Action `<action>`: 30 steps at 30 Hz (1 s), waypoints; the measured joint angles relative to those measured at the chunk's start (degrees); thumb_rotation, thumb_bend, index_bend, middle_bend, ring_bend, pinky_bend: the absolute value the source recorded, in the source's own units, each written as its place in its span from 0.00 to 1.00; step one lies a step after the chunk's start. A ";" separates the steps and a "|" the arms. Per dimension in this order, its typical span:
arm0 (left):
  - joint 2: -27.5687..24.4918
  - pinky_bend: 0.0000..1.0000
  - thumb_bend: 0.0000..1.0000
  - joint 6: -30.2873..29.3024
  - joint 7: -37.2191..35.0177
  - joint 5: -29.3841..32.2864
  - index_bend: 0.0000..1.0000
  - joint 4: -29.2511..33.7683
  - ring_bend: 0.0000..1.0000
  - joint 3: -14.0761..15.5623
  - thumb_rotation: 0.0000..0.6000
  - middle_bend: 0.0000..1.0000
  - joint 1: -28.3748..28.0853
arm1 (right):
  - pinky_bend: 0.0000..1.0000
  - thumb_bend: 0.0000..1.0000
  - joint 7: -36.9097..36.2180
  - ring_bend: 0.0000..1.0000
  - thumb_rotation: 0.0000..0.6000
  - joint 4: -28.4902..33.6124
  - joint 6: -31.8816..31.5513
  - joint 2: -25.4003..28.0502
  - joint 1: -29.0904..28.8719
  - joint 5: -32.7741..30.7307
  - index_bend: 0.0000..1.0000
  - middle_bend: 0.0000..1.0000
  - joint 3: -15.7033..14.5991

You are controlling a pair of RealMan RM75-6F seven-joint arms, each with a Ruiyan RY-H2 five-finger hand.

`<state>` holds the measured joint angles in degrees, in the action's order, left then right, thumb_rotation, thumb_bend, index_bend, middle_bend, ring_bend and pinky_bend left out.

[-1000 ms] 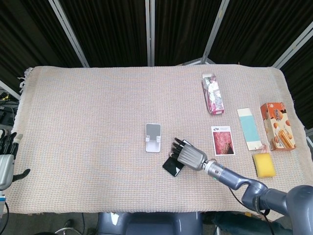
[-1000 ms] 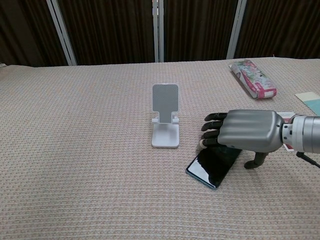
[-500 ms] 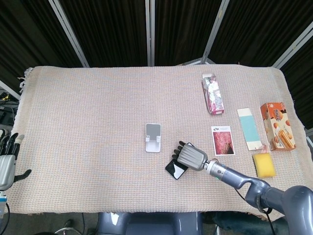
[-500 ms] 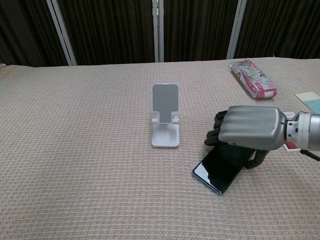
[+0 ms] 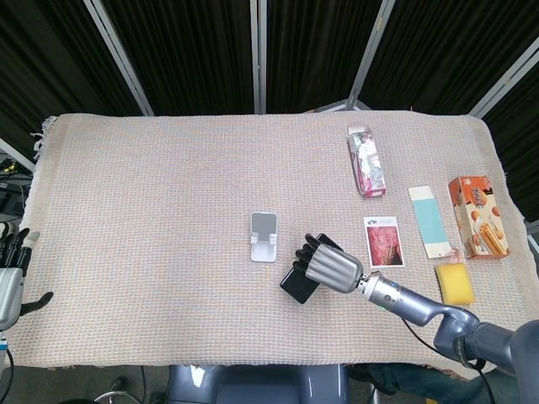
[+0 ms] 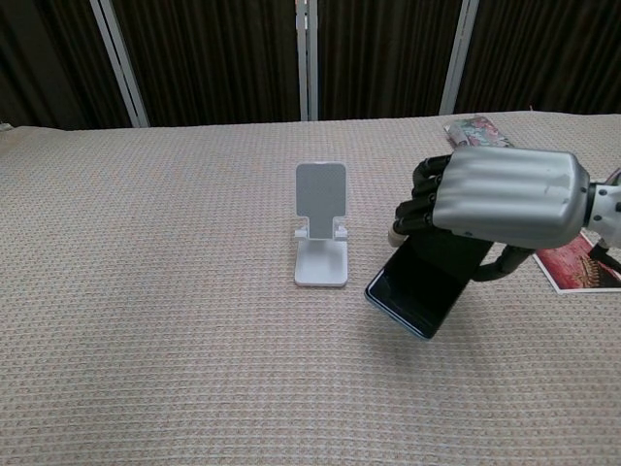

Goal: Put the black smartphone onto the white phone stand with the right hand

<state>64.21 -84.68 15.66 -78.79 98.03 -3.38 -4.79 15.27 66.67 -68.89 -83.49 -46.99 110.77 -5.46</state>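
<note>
Grey metal right hand point(image 6: 505, 199) curled around the upper end of the flat black glass smartphone point(image 6: 427, 283), gripping it tilted, clear of the woven beige tablecloth point(image 6: 146, 291). Held just right of the upright white plastic phone stand point(image 6: 320, 225), not touching it. Left hand point(image 5: 10, 269) raised at the table's left edge, fingers spread, holding nothing.

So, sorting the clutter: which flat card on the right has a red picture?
The photo card nearest the right hand; the longer card beyond is plain pale blue.
</note>
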 measured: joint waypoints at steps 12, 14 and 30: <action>-0.51 0.00 0.00 0.70 -1.22 1.71 0.00 -0.27 0.00 -0.84 1.00 0.00 -0.18 | 0.30 0.10 23.41 0.41 1.00 4.47 1.71 1.90 -5.85 2.24 0.46 0.50 9.25; -0.53 0.00 0.00 1.16 -1.37 2.37 0.00 -0.50 0.00 -1.04 1.00 0.00 -0.30 | 0.30 0.10 28.18 0.41 1.00 4.03 3.05 1.39 -7.29 2.77 0.45 0.50 10.71; -0.18 0.00 0.00 3.30 -1.58 5.39 0.00 -2.08 0.00 -1.75 1.00 0.00 -1.05 | 0.29 0.10 53.59 0.41 1.00 -2.54 11.72 -6.47 -10.61 3.03 0.46 0.50 13.78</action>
<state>64.04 -81.38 14.08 -73.40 95.95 -5.13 -5.84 68.86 64.13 -57.17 -89.97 -57.60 113.80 8.32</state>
